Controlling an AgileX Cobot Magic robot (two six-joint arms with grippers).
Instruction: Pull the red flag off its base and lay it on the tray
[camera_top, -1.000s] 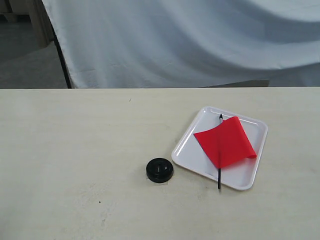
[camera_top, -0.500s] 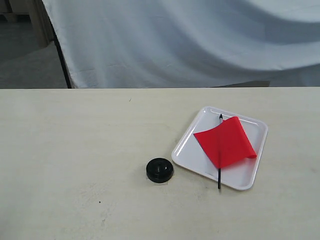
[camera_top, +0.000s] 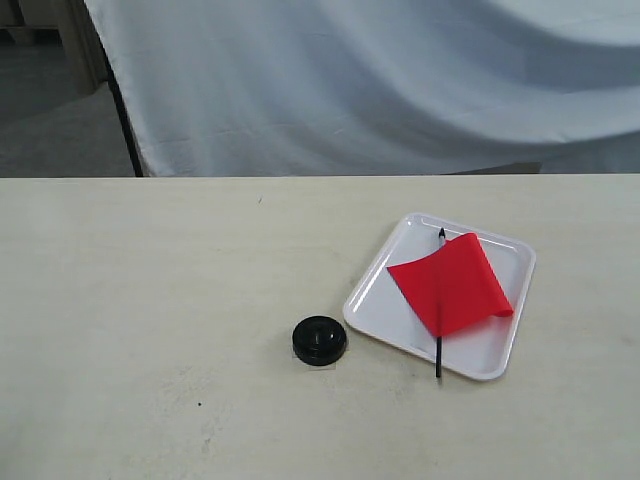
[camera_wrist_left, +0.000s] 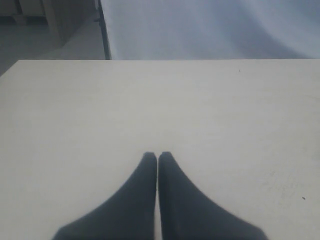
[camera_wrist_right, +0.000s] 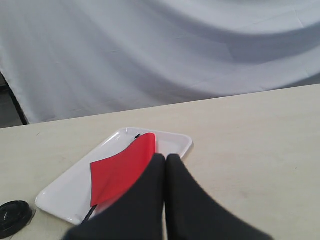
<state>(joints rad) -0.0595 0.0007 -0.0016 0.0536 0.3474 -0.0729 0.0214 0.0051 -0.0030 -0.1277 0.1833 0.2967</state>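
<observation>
The red flag (camera_top: 452, 283) lies on the tray (camera_top: 372, 300) at centre-right of the exterior view, clear of the base (camera_top: 319, 340), and with the left gripper (camera_wrist_left: 157, 156) and right gripper (camera_wrist_right: 165, 158) both pressed together, a careless nudge to the stick end overhanging the lower rim could tip it off.

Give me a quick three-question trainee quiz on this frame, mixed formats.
1. True or false: the base sits on the table beside the tray, with no stick in it.
2. The red flag is: A) upright in the base; B) lying on the tray; C) held in the air.
3. Fill in: both arms' jaws are ____ (open/shut).
Key: 1 true; 2 B; 3 shut.
</observation>
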